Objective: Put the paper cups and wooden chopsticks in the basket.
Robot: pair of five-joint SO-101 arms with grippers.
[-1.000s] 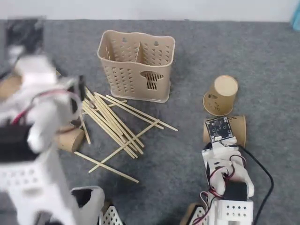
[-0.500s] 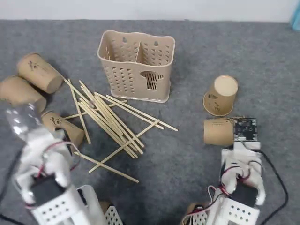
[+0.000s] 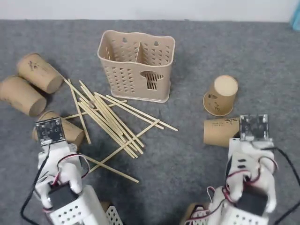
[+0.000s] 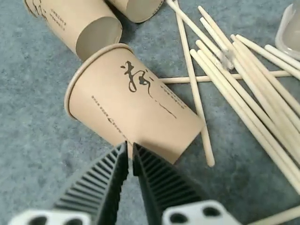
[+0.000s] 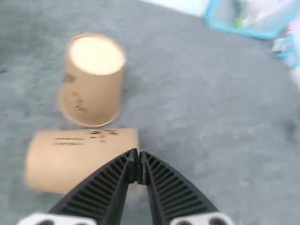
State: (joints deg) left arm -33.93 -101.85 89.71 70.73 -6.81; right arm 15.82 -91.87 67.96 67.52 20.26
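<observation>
A beige slotted basket [image 3: 136,65] stands upright at the back middle of the grey mat. Several wooden chopsticks [image 3: 112,122] lie scattered in front of it. Two paper cups [image 3: 40,72] [image 3: 21,96] lie at the far left. A third cup [image 4: 133,108] lies on its side just under my left gripper [image 4: 130,149], which is shut with its tips at the cup's wall. On the right, one cup [image 5: 93,79] stands upside down, and another cup [image 5: 79,157] lies beside my right gripper [image 5: 137,157], also shut and holding nothing.
Both arms sit at the near edge, the left arm [image 3: 58,159] and the right arm [image 3: 248,159]. A blue-rimmed container [image 5: 243,18] lies beyond the mat's far right corner. Bare mat [image 3: 187,154] stretches between the chopsticks and the right cups.
The left arm swung off the left cups and pulled back to the near left, uncovering them. The right arm's wrist shifted right, off the lying cup.
</observation>
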